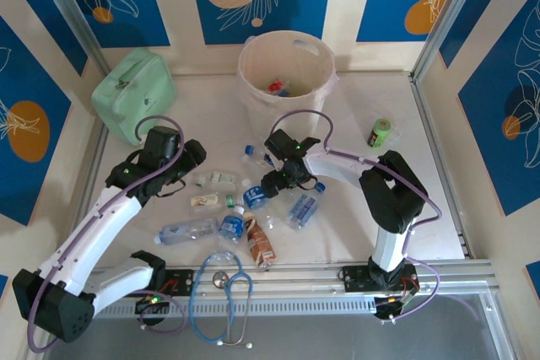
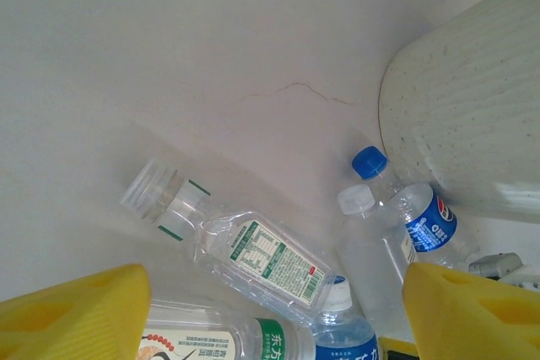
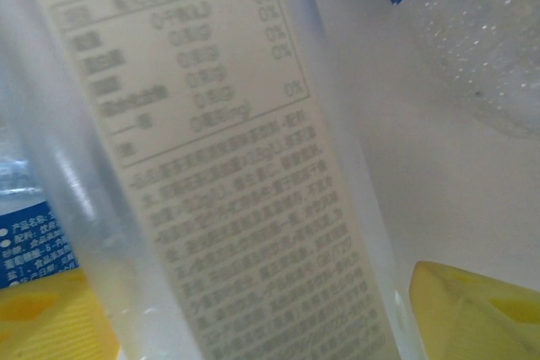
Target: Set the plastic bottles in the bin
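Note:
Several plastic bottles lie in front of the bin [image 1: 253, 100]: a clear one [image 1: 187, 230], a blue-labelled one [image 1: 232, 225] and a brown-labelled one [image 1: 261, 242], with a green can [image 1: 381, 132] apart at the right. Some lie inside the bin. My left gripper [image 1: 187, 173] is open, its yellow fingers [image 2: 84, 309] standing wide before a clear green-labelled bottle [image 2: 253, 246] and a blue-capped bottle [image 2: 413, 208]; the bin wall [image 2: 472, 107] rises to their right. My right gripper [image 1: 283, 179] is open around a clear white-labelled bottle [image 3: 219, 174], with a gap at the right finger [image 3: 481, 309].
A mint-green zippered pouch [image 1: 133, 83] sits at the back left. A blue-tubed stethoscope [image 1: 224, 292] lies over the near rail between the arm bases. Metal frame posts and patterned walls close in both sides of the table.

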You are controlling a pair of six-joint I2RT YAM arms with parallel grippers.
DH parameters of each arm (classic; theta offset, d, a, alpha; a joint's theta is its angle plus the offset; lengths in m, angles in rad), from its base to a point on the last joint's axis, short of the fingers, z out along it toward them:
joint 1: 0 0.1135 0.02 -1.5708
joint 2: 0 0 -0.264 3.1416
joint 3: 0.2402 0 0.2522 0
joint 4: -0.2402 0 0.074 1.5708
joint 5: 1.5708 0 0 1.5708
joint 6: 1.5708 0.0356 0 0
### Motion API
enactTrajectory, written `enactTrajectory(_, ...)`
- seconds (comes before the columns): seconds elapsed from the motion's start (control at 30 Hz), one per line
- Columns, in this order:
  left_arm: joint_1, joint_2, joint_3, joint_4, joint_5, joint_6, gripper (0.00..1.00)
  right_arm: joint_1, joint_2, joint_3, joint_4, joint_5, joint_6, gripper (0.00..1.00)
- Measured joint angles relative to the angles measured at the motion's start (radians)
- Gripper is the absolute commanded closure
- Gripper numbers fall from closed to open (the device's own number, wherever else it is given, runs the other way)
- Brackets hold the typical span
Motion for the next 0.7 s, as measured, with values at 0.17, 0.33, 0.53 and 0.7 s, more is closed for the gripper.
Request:
enactTrajectory(0.17, 0.005, -0.011, -0.003, 0.000, 0.000, 0.000, 0.22, 0.002, 0.016, -0.002, 0.000, -0.009, 0.000, 0.27)
enactTrajectory(0.33, 0.006, -0.012, -0.006, 0.000, 0.000, -0.001, 0.22, 0.013, 0.016, -0.003, 0.000, -0.011, -0.002, 0.36)
enactTrajectory(0.53, 0.008, -0.012, -0.006, 0.000, 0.000, -0.003, 0.23, 0.041, 0.001, -0.006, -0.006, -0.005, 0.001, 0.43)
enactTrajectory(0.7, 0.008, -0.016, -0.006, 0.000, 0.000, -0.008, 0.23, 0.065, -0.063, -0.007, -0.034, 0.018, 0.008, 0.47)
